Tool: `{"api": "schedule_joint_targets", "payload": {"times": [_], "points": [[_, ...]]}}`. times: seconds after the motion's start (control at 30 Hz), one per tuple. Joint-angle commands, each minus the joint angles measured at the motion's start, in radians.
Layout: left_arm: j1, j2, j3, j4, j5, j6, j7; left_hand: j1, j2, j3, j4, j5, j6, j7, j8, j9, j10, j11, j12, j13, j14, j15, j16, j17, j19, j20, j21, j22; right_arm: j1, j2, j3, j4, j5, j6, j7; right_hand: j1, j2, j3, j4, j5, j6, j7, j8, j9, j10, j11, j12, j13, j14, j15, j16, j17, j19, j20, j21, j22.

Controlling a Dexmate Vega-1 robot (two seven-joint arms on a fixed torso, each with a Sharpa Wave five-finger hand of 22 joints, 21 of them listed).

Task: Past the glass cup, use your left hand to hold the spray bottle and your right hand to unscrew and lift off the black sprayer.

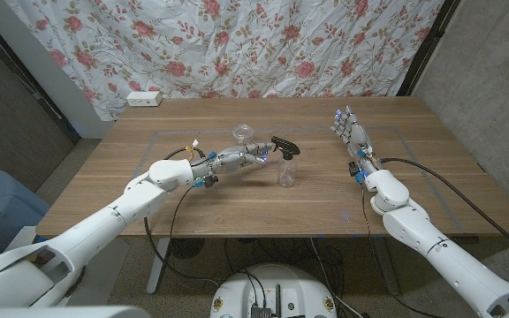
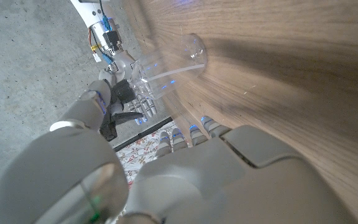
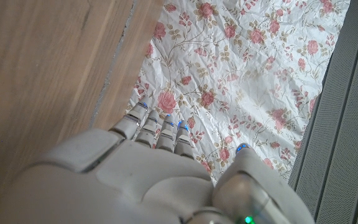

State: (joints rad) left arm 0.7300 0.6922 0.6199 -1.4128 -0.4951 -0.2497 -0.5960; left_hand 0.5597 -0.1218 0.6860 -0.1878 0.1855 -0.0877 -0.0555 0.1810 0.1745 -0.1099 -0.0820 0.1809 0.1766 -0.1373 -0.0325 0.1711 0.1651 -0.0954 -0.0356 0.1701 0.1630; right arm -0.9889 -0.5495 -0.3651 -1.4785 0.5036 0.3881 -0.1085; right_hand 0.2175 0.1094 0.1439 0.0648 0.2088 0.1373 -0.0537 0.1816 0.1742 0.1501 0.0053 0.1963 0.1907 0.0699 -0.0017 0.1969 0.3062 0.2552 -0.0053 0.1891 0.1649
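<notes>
The bottle (image 1: 287, 170) stands near the middle of the table (image 1: 237, 208), its black sprayer (image 1: 284, 145) still on. The left hand (image 1: 241, 157) is just beside it, fingers apart, holding nothing. A glass cup (image 1: 244, 133) stands behind that hand. The right hand (image 1: 350, 129) waits well apart, fingers straight, empty.

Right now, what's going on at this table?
The left hand reaches across the wooden table toward the spray bottle, fingers near it but not clearly gripping. The black sprayer is still on the bottle. The glass cup stands just behind the hand. The right hand waits off to the side, holding nothing.
</notes>
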Motion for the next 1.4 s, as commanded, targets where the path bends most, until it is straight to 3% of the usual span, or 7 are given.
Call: {"api": "schedule_joint_targets", "payload": {"times": [0.03,0.47,0.7,0.97,1.4], "points": [[-0.042,-0.032,0.045,0.037,0.054,-0.008,-0.034,0.020,-0.006,0.005,0.001,-0.005,-0.020,0.006,0.001,0.002,-0.032,0.010,-0.005,0.003,-0.031,0.006,-0.005,0.005,-0.030,-0.044,-0.002,0.002,0.002,0.006,-0.005,0.014,0.004,0.009,0.014,-0.010,0.002,-0.001,0.000,0.003,0.004,0.002,0.005,0.003,0.003,0.006,0.001,0.003,0.006,-0.001,0.006,0.001,0.005,-0.001,0.000,0.003],[-0.063,-0.064,0.069,0.067,0.076,-0.014,-0.034,0.039,-0.016,0.002,0.003,-0.007,-0.062,0.022,-0.001,0.002,-0.065,0.017,-0.002,0.002,-0.060,0.014,-0.002,0.005,-0.067,-0.045,-0.002,0.002,0.013,0.011,-0.011,0.029,0.005,0.018,0.028,-0.014,-0.001,-0.001,-0.001,0.002,0.004,0.004,0.005,0.003,0.001,0.006,0.000,0.003,0.004,0.002,0.006,-0.004,0.004,0.000,-0.001,0.003],[-0.076,-0.082,0.080,0.090,0.086,-0.018,-0.033,0.051,-0.020,0.000,0.004,-0.008,-0.078,0.022,0.002,0.002,-0.080,0.014,0.001,0.002,-0.067,0.011,0.002,0.005,-0.109,-0.023,-0.004,0.002,0.014,0.014,-0.012,0.037,0.007,0.024,0.033,-0.016,-0.001,0.000,-0.003,0.002,0.004,0.003,0.005,0.003,0.000,0.006,-0.001,0.003,0.005,0.002,0.006,-0.006,0.003,0.001,-0.001,0.003],[-0.100,-0.110,0.095,0.131,0.118,-0.048,-0.026,0.059,-0.022,-0.002,0.005,-0.009,-0.069,0.017,0.010,0.001,-0.067,0.011,0.009,0.002,-0.051,0.010,0.009,0.005,-0.100,-0.014,0.005,0.002,0.006,0.010,-0.007,0.032,0.012,0.026,0.033,-0.017,-0.001,0.001,-0.004,0.002,0.004,0.003,0.005,0.003,0.000,0.006,0.000,0.003,0.005,0.002,0.006,-0.009,0.003,0.000,-0.001,0.003],[-0.111,-0.140,0.104,0.178,0.139,-0.077,-0.002,0.090,-0.034,-0.015,0.004,-0.012,0.034,0.007,0.047,0.004,0.003,-0.007,0.030,0.003,0.017,-0.010,0.021,0.005,-0.047,-0.021,0.020,0.003,0.011,0.009,-0.007,0.040,0.017,0.028,0.043,-0.016,-0.006,0.002,-0.009,0.001,0.005,0.002,0.006,0.003,-0.001,0.006,-0.001,0.003,0.006,0.002,0.006,-0.013,0.004,0.003,-0.001,0.003]]}}
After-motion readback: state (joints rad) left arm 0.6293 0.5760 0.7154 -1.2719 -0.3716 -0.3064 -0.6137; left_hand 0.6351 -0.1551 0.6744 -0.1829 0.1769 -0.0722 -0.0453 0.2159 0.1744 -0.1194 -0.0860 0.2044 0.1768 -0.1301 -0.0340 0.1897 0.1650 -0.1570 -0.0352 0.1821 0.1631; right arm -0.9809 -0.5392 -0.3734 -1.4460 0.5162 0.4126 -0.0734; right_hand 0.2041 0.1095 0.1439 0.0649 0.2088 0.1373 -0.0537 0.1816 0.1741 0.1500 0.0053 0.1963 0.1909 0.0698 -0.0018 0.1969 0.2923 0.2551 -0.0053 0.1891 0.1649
